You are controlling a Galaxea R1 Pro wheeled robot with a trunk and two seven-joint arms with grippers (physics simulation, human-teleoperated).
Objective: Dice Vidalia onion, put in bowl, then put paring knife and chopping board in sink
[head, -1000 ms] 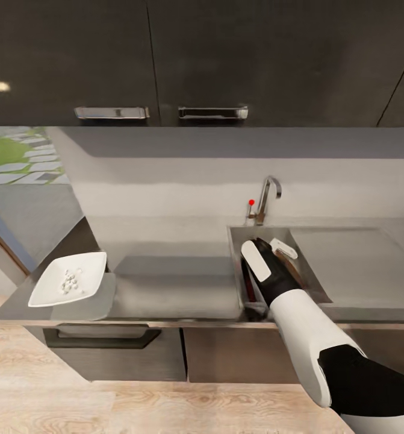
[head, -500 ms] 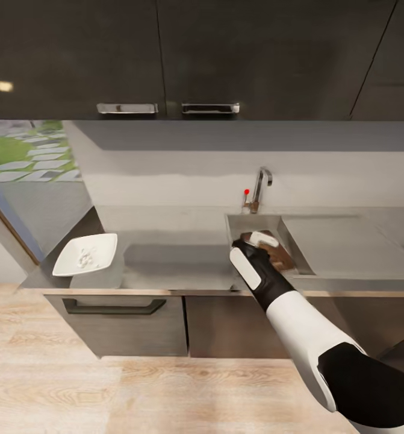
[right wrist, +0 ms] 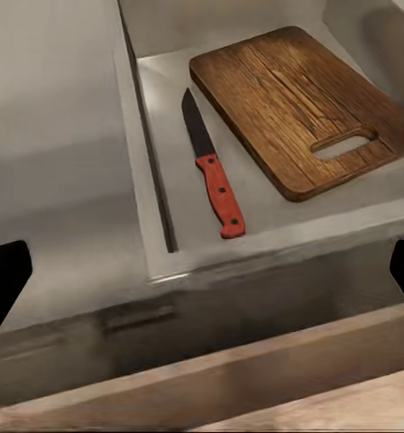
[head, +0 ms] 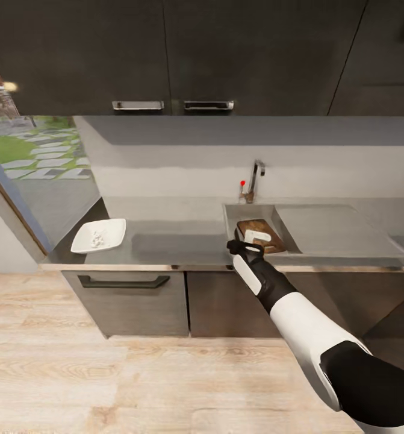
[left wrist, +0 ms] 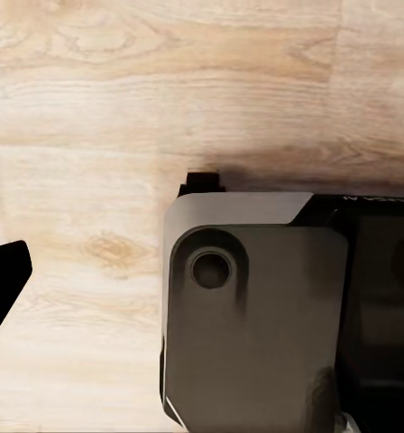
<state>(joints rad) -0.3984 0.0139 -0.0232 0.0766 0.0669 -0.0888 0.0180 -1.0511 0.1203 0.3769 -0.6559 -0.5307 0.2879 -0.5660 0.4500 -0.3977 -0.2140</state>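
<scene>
The brown chopping board (right wrist: 297, 104) lies flat in the grey sink (right wrist: 157, 153), and the paring knife (right wrist: 213, 171) with its red handle lies beside it on the basin floor. My right gripper (right wrist: 202, 275) hangs open over the sink's front rim, holding nothing. In the head view that right gripper (head: 256, 236) is at the near edge of the sink (head: 233, 218), just in front of the chopping board (head: 268, 232). The white bowl (head: 99, 235) sits at the left end of the countertop (head: 177, 241) with small white diced onion bits (head: 97, 239) inside. My left gripper's fingertip (left wrist: 4, 280) points at the floor.
A chrome tap (head: 254, 178) with a red knob stands behind the sink, and a flat drainer (head: 334, 229) lies to its right. Dark cabinets hang above; drawer fronts (head: 126, 298) sit below the counter. The robot's base (left wrist: 256, 316) shows over wooden floor.
The whole view has pulled back from the counter, so the camera moved. My right arm has drawn back from inside the basin to its front rim, uncovering the board.
</scene>
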